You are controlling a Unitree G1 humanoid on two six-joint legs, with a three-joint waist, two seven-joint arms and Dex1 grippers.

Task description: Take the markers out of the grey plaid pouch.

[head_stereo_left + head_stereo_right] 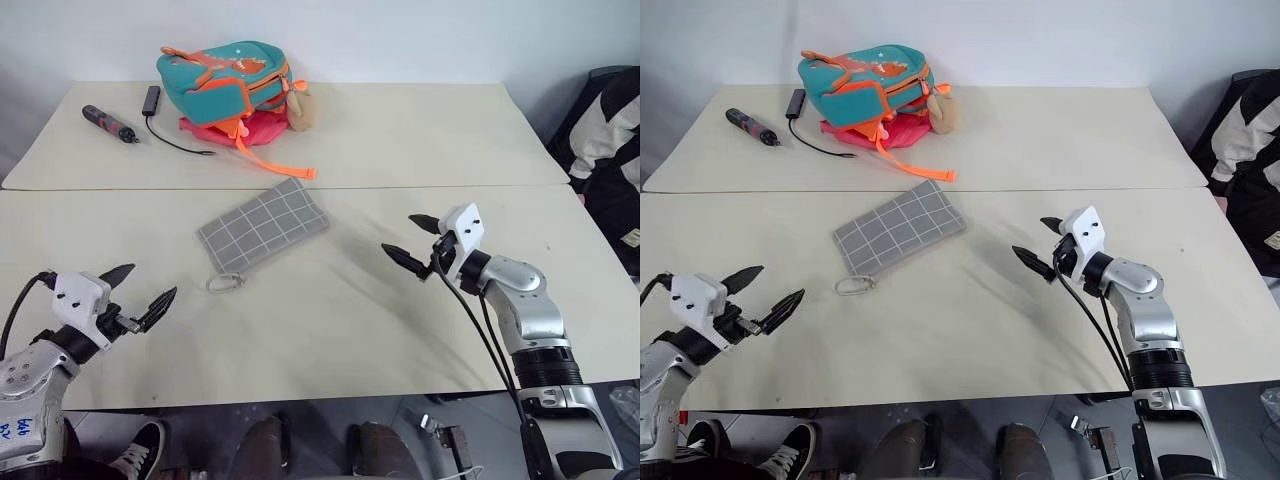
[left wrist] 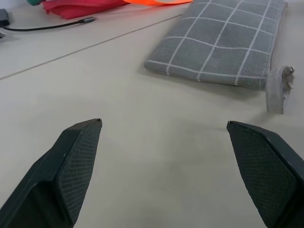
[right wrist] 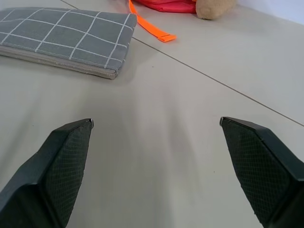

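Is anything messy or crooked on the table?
A little. The grey plaid pouch lies slanted across the table, its zipper loop trailing off one corner. At the far side, the teal backpack sits on something red, an orange strap straggling out. Nothing looks spilled or broken.

The flat grey plaid fabric pouch (image 1: 264, 226) lies closed, hiding whatever it holds. A red fabric item (image 1: 245, 130) is mostly covered by the teal-and-orange backpack (image 1: 222, 78).

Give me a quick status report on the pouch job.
Left pincer open, empty. Right pincer open, empty. Flat grey plaid fabric pouch lies closed on the beige table between them, untouched. Nothing blocking.
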